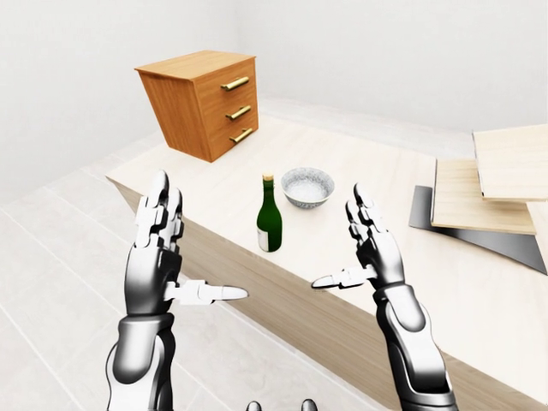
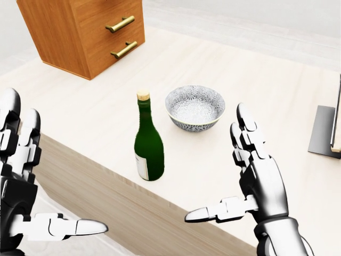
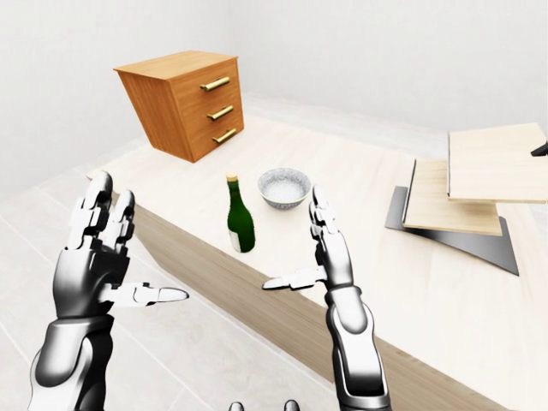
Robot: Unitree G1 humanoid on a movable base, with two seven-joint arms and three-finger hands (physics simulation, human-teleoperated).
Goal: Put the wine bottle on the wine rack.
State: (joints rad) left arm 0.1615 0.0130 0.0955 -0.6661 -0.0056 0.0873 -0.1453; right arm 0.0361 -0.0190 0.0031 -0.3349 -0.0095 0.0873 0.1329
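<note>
Left hand [image 1: 158,257]: raised at the lower left of the left-eye view, over the floor and short of the table edge; palm turned inward, fingers straight and spread, thumb pointing right; released, holding nothing.
Right hand [image 2: 254,176]: raised at the lower right of the head view, above the near part of the table; fingers straight, thumb pointing left toward the bottle; released, holding nothing, clear of the bottle.
Table [image 2: 80,101]: pale wood top with a darker wood side panel running diagonally across the head view.
Wine bottle [image 2: 148,146]: dark green glass, pale label low on the body, tan cap; stands upright on the table near its edge, between the two hands in view and untouched by either.
Bowl [image 2: 194,108]: patterned blue-and-white, upright on the table just beyond and to the right of the bottle, apart from it.
Wine rack [image 3: 462,201]: slanted light wooden boards on a dark base, on the table at the right of the right-eye view, well apart from the bottle.
Drawer chest [image 1: 201,103]: orange-brown wood, three brass handles, at the table's far left corner.
</note>
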